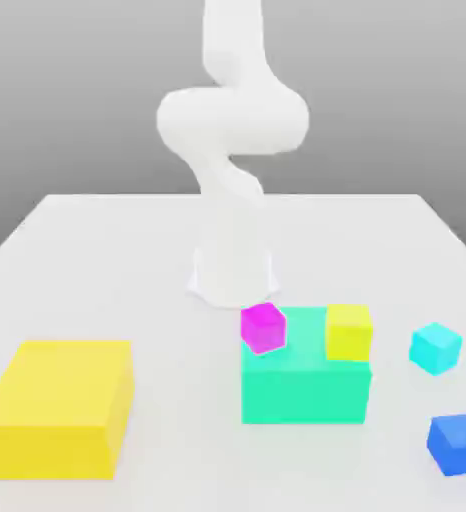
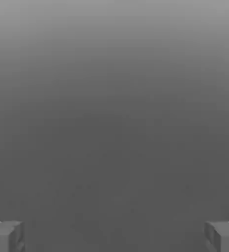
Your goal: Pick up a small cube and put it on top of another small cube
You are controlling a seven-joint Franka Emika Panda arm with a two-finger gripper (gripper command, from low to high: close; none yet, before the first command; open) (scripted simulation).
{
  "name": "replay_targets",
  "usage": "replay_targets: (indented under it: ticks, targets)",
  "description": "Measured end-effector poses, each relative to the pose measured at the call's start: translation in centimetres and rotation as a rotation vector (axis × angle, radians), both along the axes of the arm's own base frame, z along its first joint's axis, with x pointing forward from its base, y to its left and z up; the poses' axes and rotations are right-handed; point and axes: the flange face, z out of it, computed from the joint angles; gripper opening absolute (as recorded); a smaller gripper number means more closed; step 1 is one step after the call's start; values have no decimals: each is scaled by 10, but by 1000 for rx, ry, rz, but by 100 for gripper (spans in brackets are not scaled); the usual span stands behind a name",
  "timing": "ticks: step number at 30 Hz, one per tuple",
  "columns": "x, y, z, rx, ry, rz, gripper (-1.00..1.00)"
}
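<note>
Several small cubes lie on the white table (image 1: 157,260). A magenta cube (image 1: 264,328) sits at the top left edge of a large green block (image 1: 305,390), and a yellow cube (image 1: 348,332) rests on the block's top right. A cyan cube (image 1: 435,348) and a blue cube (image 1: 458,444) lie on the table to the exterior view's right. In the hand view my gripper (image 2: 114,237) is open: its grey fingertips (image 2: 6,236) stand far apart with nothing between them, facing plain grey background.
A large yellow block (image 1: 57,408) stands at the front of the exterior view's left. The white arm (image 1: 232,130) rises from its base (image 1: 233,275) at the table's middle and leaves the picture upward.
</note>
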Motion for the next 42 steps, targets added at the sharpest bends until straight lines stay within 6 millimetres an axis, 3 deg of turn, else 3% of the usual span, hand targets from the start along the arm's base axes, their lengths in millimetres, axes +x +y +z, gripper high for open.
replay_targets:
  ticks: [5,8,11,15,19,22,25,26,31,32,38,42]
  targets:
    - [34,77,-93,-148,119,348,0]
    - [37,124,-149,-235,177,557,0]
    - [28,170,-206,-322,228,769,0]
    - [-2,224,-282,-438,287,1057,0]
    - [-48,264,-355,-554,336,1349,0]
    - [-97,289,-406,-647,363,1589,0]
    - [-145,298,-454,-736,389,1817,0]
    - [-149,296,-467,-747,398,1844,0]
    - [-152,294,-519,-756,405,1871,0]
    - [-153,294,-529,-755,405,1872,-100]
    - [-153,293,-535,-756,407,1872,-100]
    - [-152,294,-508,-757,407,1872,-100]
